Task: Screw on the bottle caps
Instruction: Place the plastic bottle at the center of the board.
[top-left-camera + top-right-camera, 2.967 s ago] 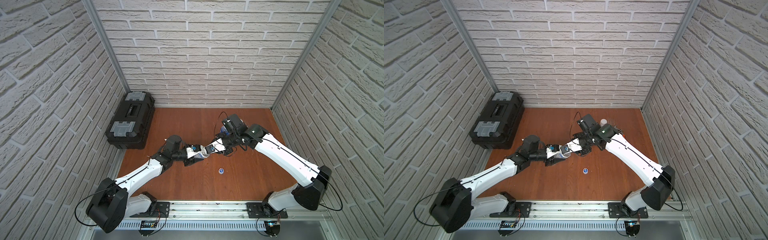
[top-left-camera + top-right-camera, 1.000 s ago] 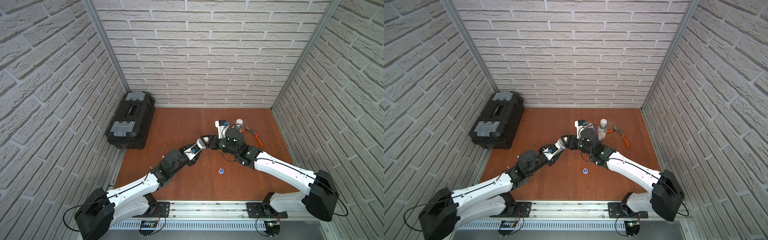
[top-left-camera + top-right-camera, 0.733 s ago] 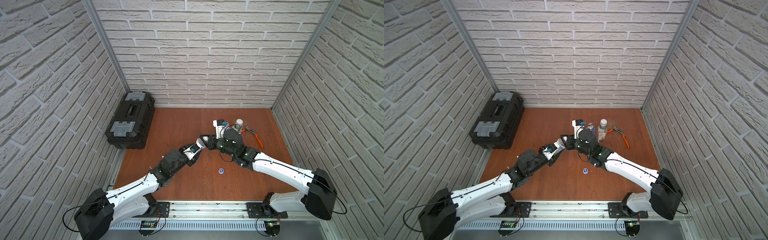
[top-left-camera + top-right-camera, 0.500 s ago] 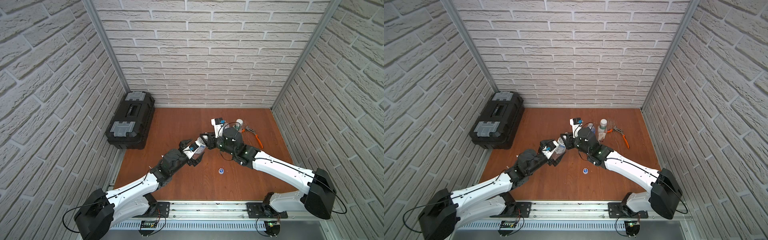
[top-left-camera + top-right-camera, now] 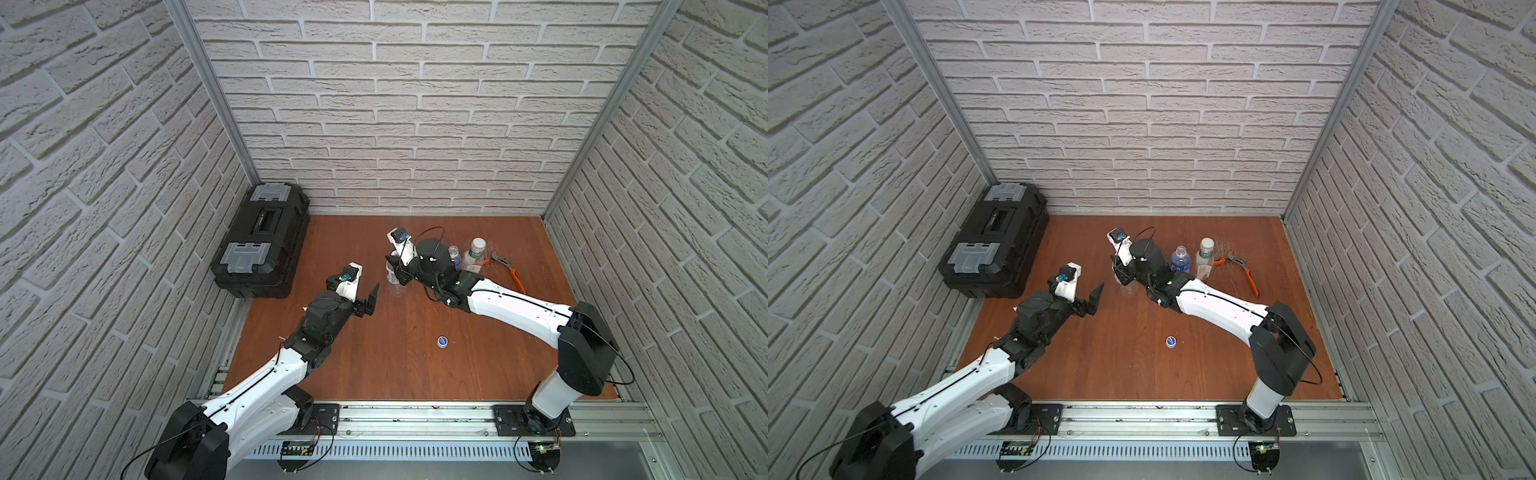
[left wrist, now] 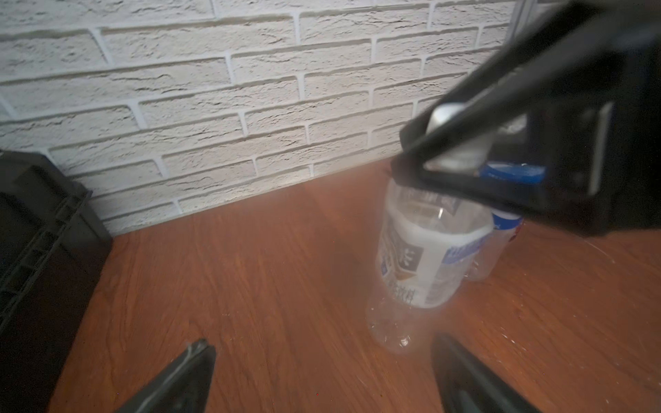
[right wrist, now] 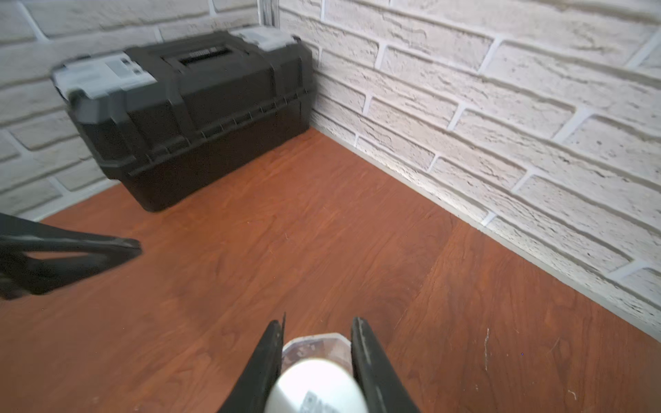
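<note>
- Right wrist view, lower centre: right gripper (image 7: 317,323) has just pinched the white cap (image 7: 314,384) atop the white-labelled bottle (image 6: 425,264), hanging above the table (image 7: 322,214).
- Left gripper (image 6: 320,343) has released it, jaws spread, backed away.
- Probably capped now; blue cap (image 5: 443,341) lies loose, lower centre in both top views.

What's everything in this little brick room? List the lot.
black plastic toolbox with grey latches: 1, black, far-left corner
white-labelled clear plastic bottle: 1, clear, upright, centre
blue-labelled clear plastic bottle: 1, clear, uncapped, to its right
squarish clear bottle with green neck band: 1, clear, right of that
white screw caps: 2, white, on white-labelled and squarish bottles
blue screw cap: 1, blue, loose, nearer front
orange-handled pliers: 1, orange, far right
left hand: 1, black, open, empty
right hand: 1, black, gripping white-labelled bottle's top
</note>
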